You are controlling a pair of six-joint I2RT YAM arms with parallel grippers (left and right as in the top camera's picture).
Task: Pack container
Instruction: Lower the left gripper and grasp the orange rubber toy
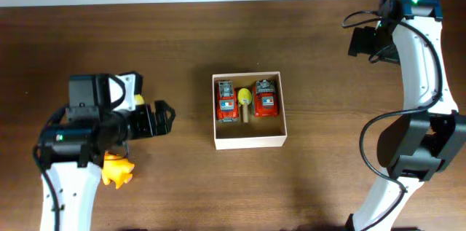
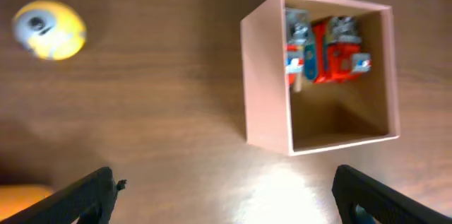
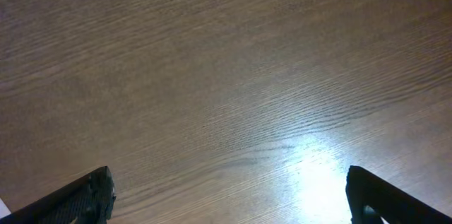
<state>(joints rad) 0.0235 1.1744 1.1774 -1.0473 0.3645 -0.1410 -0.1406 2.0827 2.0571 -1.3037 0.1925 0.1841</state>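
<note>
1. You had the shallow, square, white-walled container (image 1: 251, 132), tan cardboard inside, at the middle of the dark wood-grain desk (image 1: 328, 180), between the two arms.
2. Two red toy vehicles (image 1: 227, 101) (image 1: 265, 98) lay side by side in it against the far wall, with a small yellow-headed piece (image 1: 245, 98) between them. The near half of its floor showed tan.
3. Your left end effector (image 1: 166, 119) was spread wide and gripped nothing. It pointed at the container from the left, apart from it.
4. A round yellow toy (image 2: 49, 30) lay just beside the left wrist. An orange-yellow toy (image 1: 116, 170) lay by that arm, partly hidden.
5. Your right end effector (image 3: 227, 173) sat at the far right, well apart from the container. Its fingers were spread over desk wood only.
</note>
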